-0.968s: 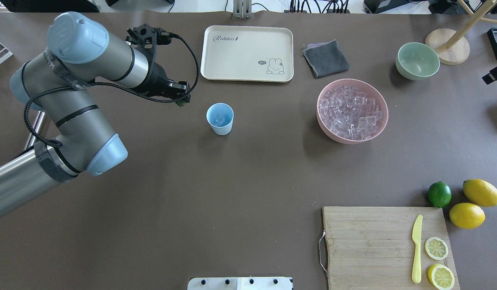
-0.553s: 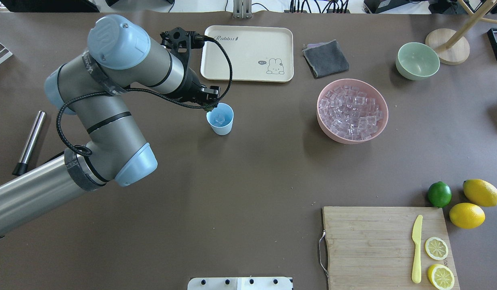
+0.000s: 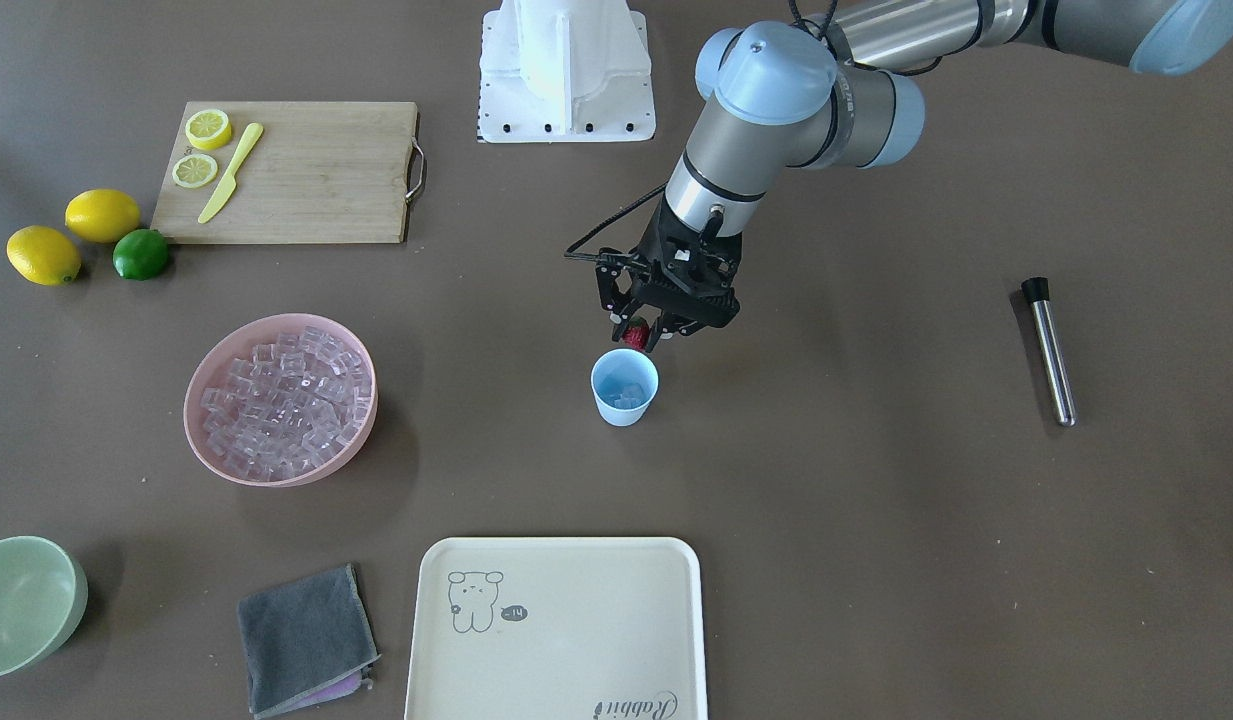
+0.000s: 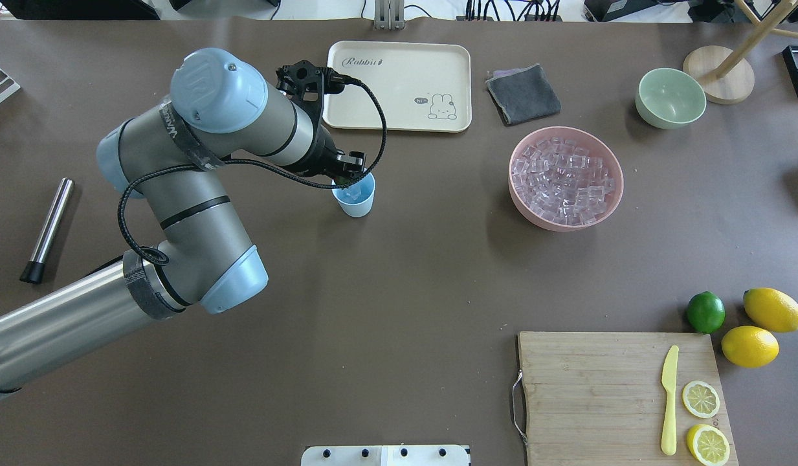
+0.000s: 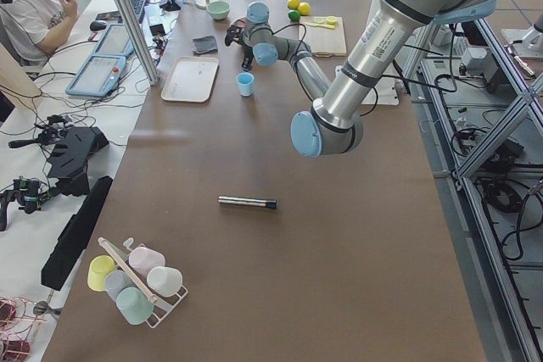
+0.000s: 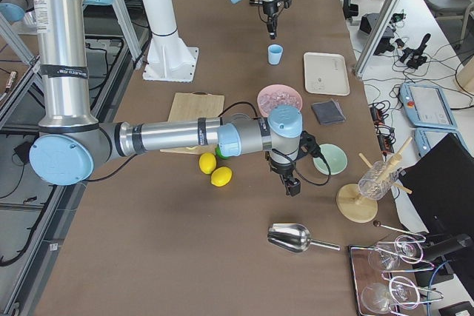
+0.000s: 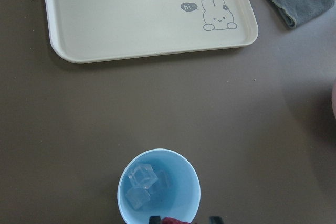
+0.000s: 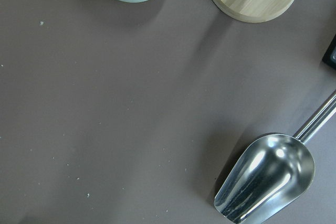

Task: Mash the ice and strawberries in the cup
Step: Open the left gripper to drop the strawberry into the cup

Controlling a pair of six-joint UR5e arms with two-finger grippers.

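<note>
past the pink bowl point(image 3: 276, 477) on the left, the blue cup point(image 3: 616, 413) at mid-table already holds some ice point(image 3: 628, 393), so this looks like the strawberry-adding step. the left gripper point(image 3: 637, 337) hangs just over the cup's rim on the robot's side, fingers pinched narrowly on the strawberry point(image 3: 635, 333). next it should centre over the mouth and let go, leaving the steel rod point(image 3: 1051, 350) far right for mashing.

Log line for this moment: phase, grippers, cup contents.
phase: strawberry drop pending | left gripper: shut on strawberry, above cup rim | right gripper: state unclear, near green bowl | cup: ice inside
</note>
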